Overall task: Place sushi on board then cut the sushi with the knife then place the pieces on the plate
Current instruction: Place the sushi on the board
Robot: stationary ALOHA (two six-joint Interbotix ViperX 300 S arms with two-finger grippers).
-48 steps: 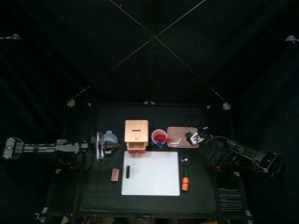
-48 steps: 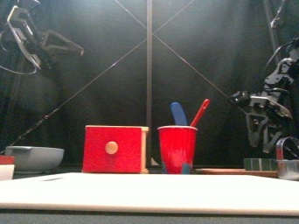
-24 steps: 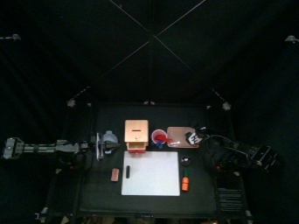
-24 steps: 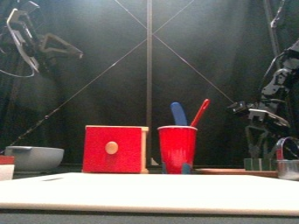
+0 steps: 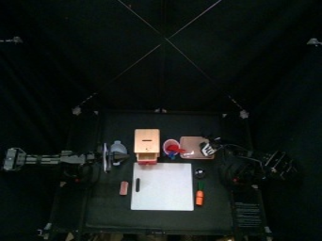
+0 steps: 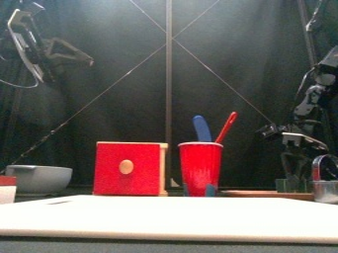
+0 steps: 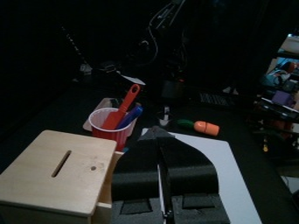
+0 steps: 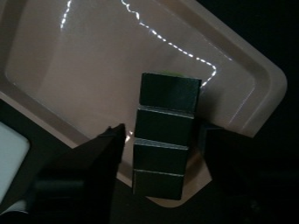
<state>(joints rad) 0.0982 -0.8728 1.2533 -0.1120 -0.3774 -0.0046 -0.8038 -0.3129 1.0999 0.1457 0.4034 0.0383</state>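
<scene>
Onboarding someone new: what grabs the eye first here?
The right gripper, jaws open on either side of the dark green sushi roll lying on the pink tray at the table's back right. Then the red cup, back centre behind the white cutting board, holding a blue knife and a red knife.

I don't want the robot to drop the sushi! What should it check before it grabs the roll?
1. Right hand open, one jaw on each side of the dark green toy sushi roll: ok.
2. Roll's blocks joined in one piece on the flat pink tray: ok.
3. Right hand low enough to grip the roll: cannot tell.
4. White cutting board bare for the roll: ok.
5. Blue toy knife and red toy knife standing in the round red cup: ok.
6. Left hand shut, at the table's left, out of the way: ok.
</scene>
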